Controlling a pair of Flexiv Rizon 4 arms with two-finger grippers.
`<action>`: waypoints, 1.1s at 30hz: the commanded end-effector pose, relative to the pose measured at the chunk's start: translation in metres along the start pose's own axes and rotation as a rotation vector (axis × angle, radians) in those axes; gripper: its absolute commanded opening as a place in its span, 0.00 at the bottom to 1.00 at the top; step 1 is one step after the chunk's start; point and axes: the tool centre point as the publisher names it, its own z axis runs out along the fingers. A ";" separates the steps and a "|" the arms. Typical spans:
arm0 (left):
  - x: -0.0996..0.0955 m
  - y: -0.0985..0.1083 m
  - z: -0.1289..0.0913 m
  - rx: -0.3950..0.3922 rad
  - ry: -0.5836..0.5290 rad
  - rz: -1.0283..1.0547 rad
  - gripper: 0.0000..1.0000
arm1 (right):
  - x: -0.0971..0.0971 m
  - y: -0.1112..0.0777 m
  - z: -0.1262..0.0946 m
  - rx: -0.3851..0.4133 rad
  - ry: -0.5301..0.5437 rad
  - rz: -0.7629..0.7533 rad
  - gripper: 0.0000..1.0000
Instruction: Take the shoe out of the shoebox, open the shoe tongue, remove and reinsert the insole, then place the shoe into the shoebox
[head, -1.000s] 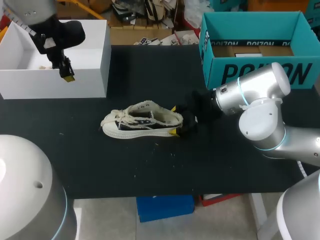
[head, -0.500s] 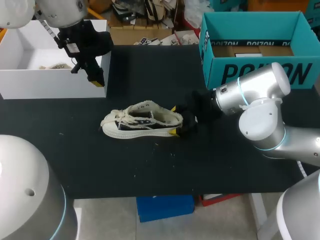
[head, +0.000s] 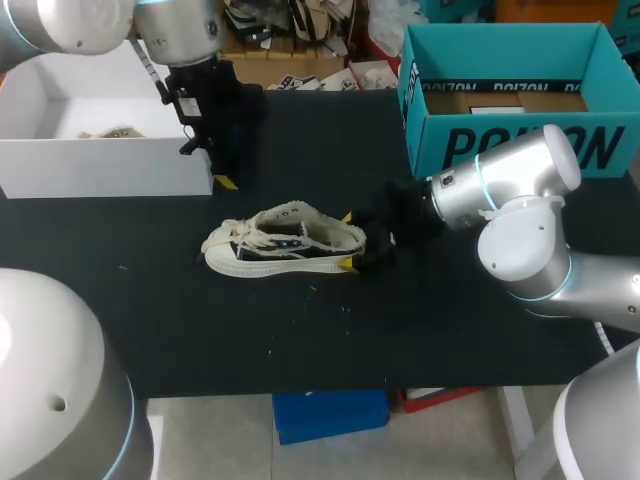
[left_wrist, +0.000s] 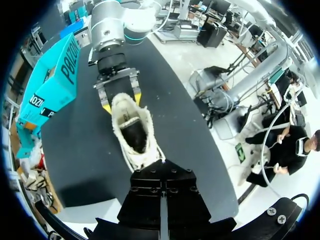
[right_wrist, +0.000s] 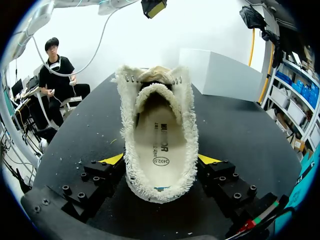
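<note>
- Black tabletop (head: 300, 340) on a robot workbench: a low-cut black canvas sneaker (head: 283, 243), frayed cream at the edges and set on a white rubber sole, stands upright near the middle, outside any box.
- Its long axis runs across the table, toe toward the robot's left and heel toward its right. The opening faces up, with the pale insole (right_wrist: 159, 145) showing inside.
- It looks light. The upper seems soft and likely to fold under a pinch, so the stiffer heel and sole rim appear the surest places to hold.
- The right gripper (head: 348, 240) clasps the heel, a yellow tip against each side.
- The left gripper (head: 227, 181) hangs near the white open box (head: 110, 165), apart from the sneaker; it is shut.
- A teal cardboard box (head: 520, 145) sits at far right.
</note>
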 end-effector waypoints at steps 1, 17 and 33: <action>-0.009 -0.006 0.004 -0.012 0.047 -0.002 0.00 | -0.003 0.000 0.002 0.003 0.000 0.001 0.00; -0.012 0.006 0.003 0.032 0.077 -0.149 0.00 | -0.003 0.000 0.002 0.003 0.000 0.001 0.00; -0.035 -0.024 0.048 0.077 0.122 -0.138 0.00 | -0.003 0.000 0.002 0.003 0.000 0.001 0.00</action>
